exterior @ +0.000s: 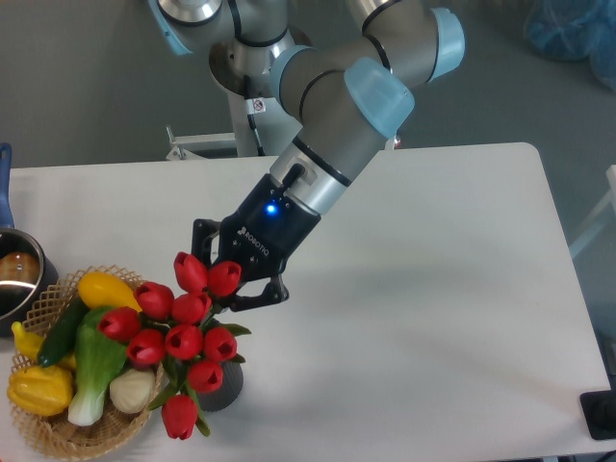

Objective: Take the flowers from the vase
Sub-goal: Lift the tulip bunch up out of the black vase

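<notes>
The flowers (pixel 183 332), a bunch of red tulip buds with green stems and leaves, hang over the vase (pixel 223 385) at the table's front left. The buds hide most of the dark grey vase, and only its right side shows. My gripper (pixel 231 289) comes down from the upper right and is shut on the flowers, its black fingers against the top of the bunch. The stems between the fingers are hidden by the buds. I cannot tell whether the stem ends are still inside the vase mouth.
A woven wicker basket (pixel 58 438) with yellow, green and white vegetables sits right beside the flowers on the left. A metal pot (pixel 17 279) with a blue handle stands at the left edge. The arm crosses above the table's middle.
</notes>
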{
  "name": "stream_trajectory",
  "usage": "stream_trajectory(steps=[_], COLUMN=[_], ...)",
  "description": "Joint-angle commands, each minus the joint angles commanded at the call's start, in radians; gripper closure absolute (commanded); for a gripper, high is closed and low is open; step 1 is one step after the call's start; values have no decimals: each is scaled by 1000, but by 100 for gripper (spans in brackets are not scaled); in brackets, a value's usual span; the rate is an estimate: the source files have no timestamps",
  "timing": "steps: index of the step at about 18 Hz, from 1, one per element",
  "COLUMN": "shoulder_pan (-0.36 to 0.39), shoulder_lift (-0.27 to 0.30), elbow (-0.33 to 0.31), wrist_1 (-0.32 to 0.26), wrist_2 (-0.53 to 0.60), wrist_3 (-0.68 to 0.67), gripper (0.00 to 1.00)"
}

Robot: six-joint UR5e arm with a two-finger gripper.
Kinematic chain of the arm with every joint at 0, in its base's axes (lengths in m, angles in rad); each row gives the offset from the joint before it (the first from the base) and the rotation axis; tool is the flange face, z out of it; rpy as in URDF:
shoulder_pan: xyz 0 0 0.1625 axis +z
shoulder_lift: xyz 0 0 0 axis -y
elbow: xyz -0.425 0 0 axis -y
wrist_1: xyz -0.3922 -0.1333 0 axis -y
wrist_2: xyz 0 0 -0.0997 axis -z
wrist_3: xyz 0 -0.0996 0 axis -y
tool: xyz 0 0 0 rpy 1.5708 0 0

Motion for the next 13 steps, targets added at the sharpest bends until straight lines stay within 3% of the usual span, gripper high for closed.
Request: stream_trajectory(steps=[13], shoulder_pan=[49], shoulder_lift=[40], elbow=[5], wrist_1=[0], wrist_2=[-78], wrist_3=[-104], gripper=[100])
